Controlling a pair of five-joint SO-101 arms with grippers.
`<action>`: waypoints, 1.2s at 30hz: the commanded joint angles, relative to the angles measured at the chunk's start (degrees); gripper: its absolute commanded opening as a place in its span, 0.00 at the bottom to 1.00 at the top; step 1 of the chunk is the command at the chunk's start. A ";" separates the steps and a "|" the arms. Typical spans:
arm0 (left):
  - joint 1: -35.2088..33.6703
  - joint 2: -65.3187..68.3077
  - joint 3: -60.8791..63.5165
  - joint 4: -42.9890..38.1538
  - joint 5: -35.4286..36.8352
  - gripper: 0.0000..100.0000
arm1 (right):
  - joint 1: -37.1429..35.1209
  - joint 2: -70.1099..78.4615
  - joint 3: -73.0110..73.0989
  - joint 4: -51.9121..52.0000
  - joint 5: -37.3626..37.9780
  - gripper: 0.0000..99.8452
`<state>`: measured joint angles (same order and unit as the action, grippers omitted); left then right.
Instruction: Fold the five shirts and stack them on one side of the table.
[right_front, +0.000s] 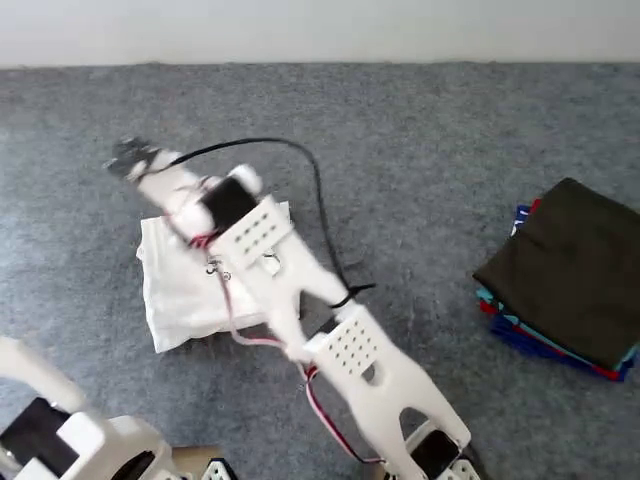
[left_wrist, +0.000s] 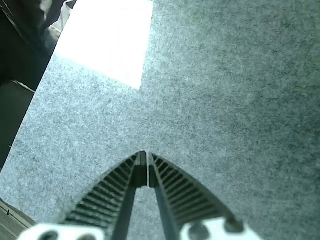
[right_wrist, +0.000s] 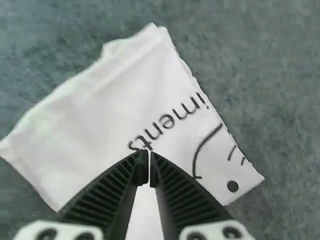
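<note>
White shirt (right_front: 185, 290) lies folded, well apart from the shirt stack (right_front: 565, 275).

You've got soft, even light in the high view, with barely any shadow on the grey surface (right_front: 430, 150). The right pincer (right_front: 132, 158) at 10 o'clock is smeared with blur, though. In the left wrist view the grey surface (left_wrist: 107, 40) at 11 o'clock is blown out to pure glare, and the 9 o'clock edge goes nearly black. The right wrist view exposes the shirt fine, creases and all, but the surface around it looks soft.
</note>
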<state>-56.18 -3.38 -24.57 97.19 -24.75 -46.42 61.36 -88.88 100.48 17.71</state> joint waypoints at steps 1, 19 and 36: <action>-0.26 -2.02 -0.31 -0.79 0.35 0.02 | 3.65 -2.68 4.84 2.59 0.18 0.01; -3.34 -2.02 -0.31 -0.53 0.09 0.02 | 3.91 -23.52 54.77 -1.63 -4.40 0.01; -2.99 -2.11 -0.31 -0.53 0.26 0.02 | 9.80 -18.33 31.21 -4.62 -4.13 0.01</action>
<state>-59.25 -3.38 -24.57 97.19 -24.75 -40.53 46.24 -52.48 99.52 13.76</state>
